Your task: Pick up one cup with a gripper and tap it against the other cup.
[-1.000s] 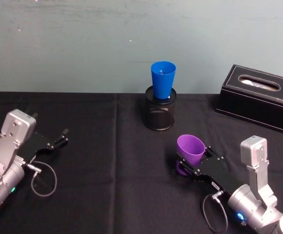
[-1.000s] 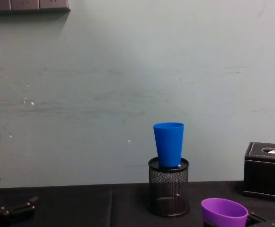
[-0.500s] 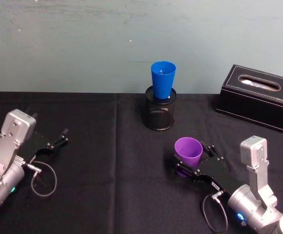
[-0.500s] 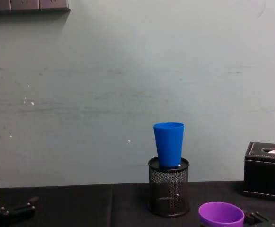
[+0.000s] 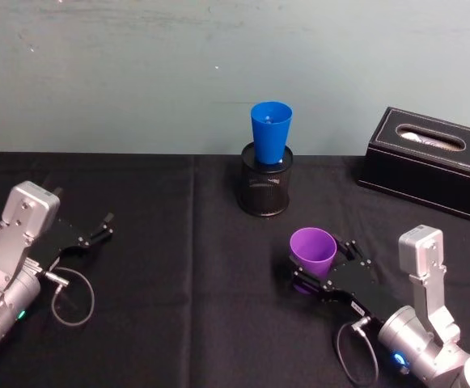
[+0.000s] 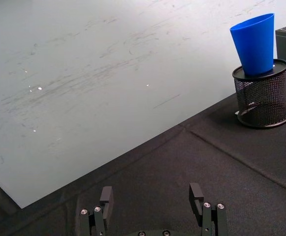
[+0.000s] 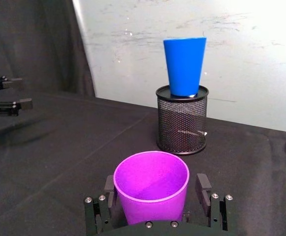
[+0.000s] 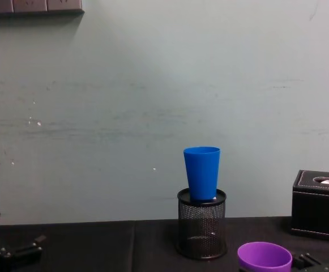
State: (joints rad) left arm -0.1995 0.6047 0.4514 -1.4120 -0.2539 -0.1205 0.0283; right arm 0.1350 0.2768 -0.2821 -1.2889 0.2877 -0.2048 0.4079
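The purple cup [image 5: 313, 249] stands upright on the black cloth at the front right, with its open rim up. My right gripper [image 5: 325, 260] is around it. In the right wrist view the cup [image 7: 151, 189] sits between the two fingers [image 7: 202, 189], and a narrow gap shows on each side, so the gripper is open. The blue cup [image 5: 270, 129] stands on top of a black mesh pen holder [image 5: 264, 190] at the back centre, well beyond the purple cup. My left gripper [image 5: 105, 226] rests open at the left, far from both cups.
A black tissue box [image 5: 433, 162] sits at the back right by the wall. The table is covered in black cloth [image 5: 186, 267], with open room between the two arms. A grey-green wall stands close behind the pen holder.
Over the last second my right gripper opened wider and the purple cup shifted a little left. They have been still for the last half second. The left arm has not moved.
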